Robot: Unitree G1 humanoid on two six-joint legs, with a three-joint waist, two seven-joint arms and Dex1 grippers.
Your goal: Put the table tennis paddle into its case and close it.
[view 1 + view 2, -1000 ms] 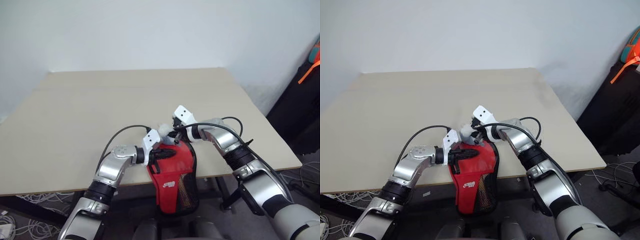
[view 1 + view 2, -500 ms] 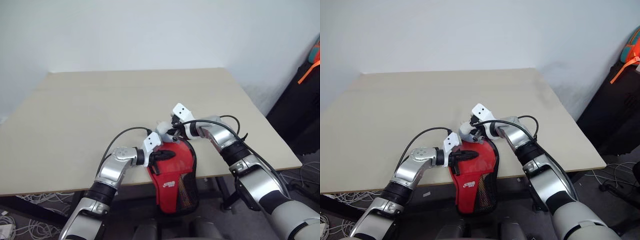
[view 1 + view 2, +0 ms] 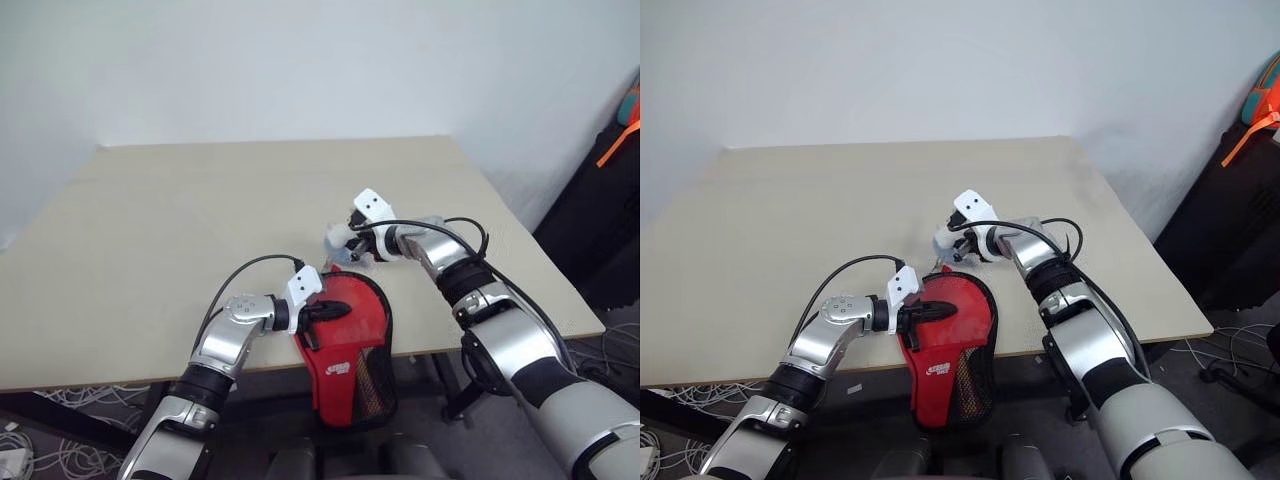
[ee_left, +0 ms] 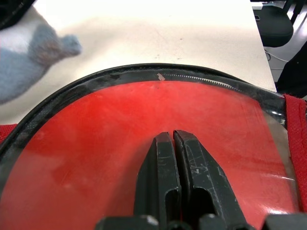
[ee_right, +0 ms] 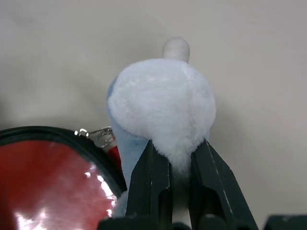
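Observation:
The red case (image 3: 345,335) lies over the table's front edge, its round end on the tabletop and its black mesh pocket hanging below. My left gripper (image 3: 322,310) rests shut on the case's clear face. In the left wrist view its fingers (image 4: 163,163) lie pressed together over red seen through clear plastic, inside the black zip trim. The paddle itself shows through the plastic. Just beyond the case's top, my right gripper (image 3: 347,246) is shut on a fluffy white-and-blue charm (image 5: 160,100). A small metal ring (image 5: 101,136) joins the charm to the case's rim.
The beige table (image 3: 200,220) stretches wide behind the case. Its front edge runs under the case and its right edge lies close to my right arm. Cables lie on the floor at the lower left (image 3: 60,420). Dark gear with an orange strap (image 3: 618,140) stands at the right.
My right gripper has carried the fluffy charm away from the case's top, farther onto the table and a little right. The left gripper and the case have stayed put.

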